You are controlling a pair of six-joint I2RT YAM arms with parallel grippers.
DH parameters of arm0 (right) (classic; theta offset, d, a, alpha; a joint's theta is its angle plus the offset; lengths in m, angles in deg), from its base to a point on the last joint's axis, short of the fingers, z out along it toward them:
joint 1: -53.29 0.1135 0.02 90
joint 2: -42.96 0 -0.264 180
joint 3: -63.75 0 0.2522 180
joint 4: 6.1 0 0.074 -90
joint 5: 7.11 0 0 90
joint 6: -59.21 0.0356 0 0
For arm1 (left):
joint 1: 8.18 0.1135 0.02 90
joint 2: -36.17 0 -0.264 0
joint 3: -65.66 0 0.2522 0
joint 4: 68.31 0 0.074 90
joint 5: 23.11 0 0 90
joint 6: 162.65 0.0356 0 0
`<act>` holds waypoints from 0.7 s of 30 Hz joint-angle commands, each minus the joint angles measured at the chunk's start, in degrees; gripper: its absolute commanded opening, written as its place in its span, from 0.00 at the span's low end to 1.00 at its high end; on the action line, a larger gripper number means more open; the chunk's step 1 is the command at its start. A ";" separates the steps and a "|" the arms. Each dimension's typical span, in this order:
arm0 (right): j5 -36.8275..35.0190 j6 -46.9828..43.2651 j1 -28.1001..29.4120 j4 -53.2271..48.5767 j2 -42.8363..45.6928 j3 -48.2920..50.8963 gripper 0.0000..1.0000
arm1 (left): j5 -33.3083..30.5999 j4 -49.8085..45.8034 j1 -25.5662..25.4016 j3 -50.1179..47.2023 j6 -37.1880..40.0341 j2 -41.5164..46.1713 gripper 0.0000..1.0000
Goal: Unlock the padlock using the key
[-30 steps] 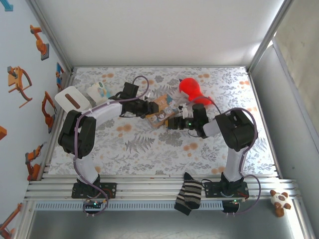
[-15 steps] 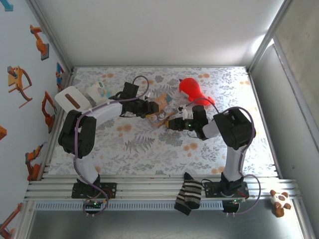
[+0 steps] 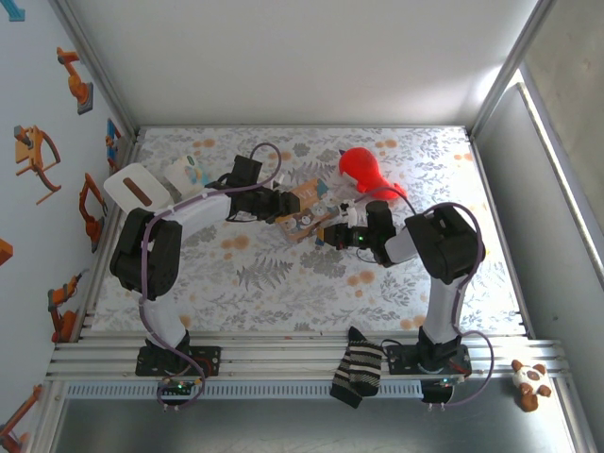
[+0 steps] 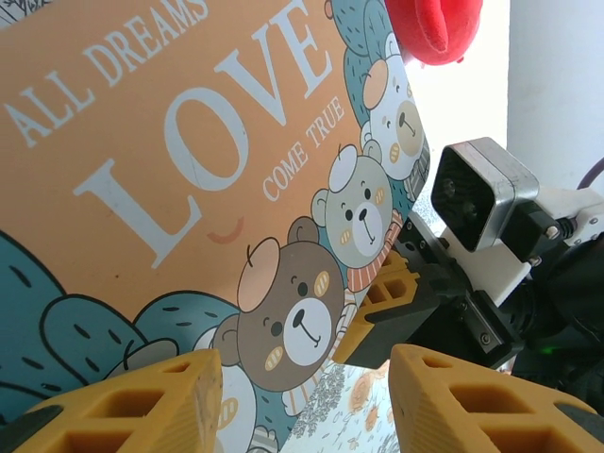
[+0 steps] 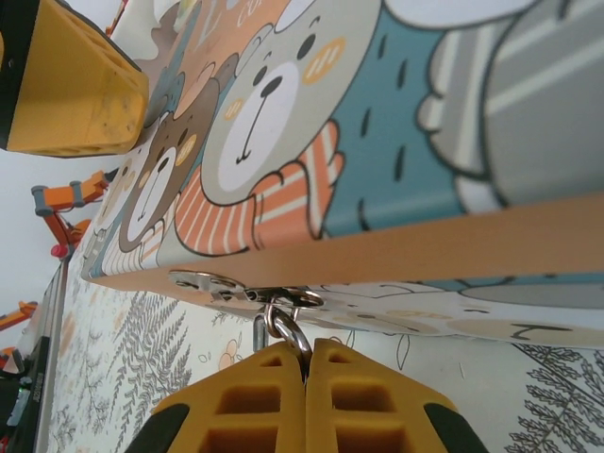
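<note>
The tan and dark-blue "LOVE" tin (image 3: 304,206) lies mid-table between both arms. My right gripper (image 3: 327,233) (image 5: 305,366) is shut on a small silver ring (image 5: 293,330) that hangs from the hasp (image 5: 241,288) on the tin's (image 5: 377,123) front edge. I cannot tell whether the ring belongs to the padlock or the key. The padlock's dark body and the key are hidden behind my fingers. My left gripper (image 3: 276,204) (image 4: 302,387) stands open at the tin's (image 4: 189,170) left corner, its fingertips (image 4: 132,401) wide apart.
A red rubber toy (image 3: 361,168) sits just behind the tin. A white holder (image 3: 137,187) and a small cup (image 3: 186,172) stand at the back left. A striped sock (image 3: 357,373) hangs over the near rail. The right gripper's finger (image 4: 387,293) shows beside the tin.
The right gripper has shut, up against the tin's front edge. The left arm and the tin have not moved.
</note>
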 commanded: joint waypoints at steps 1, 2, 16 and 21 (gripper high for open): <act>-1.43 -0.35 -0.47 1.37 1.77 1.19 0.00 | -2.15 -3.47 -0.12 -0.06 1.53 -1.99 0.50; -2.13 -0.04 -0.55 1.34 2.17 1.53 0.00 | -2.37 -3.78 -0.10 -0.18 1.75 -2.01 0.50; -15.06 19.05 -0.66 14.24 4.04 6.55 0.00 | -4.49 -4.51 -0.38 -2.85 2.11 -2.52 0.50; -18.57 26.83 -0.07 20.01 2.52 6.46 0.00 | -4.64 -4.50 -0.73 -2.78 2.03 -3.05 0.50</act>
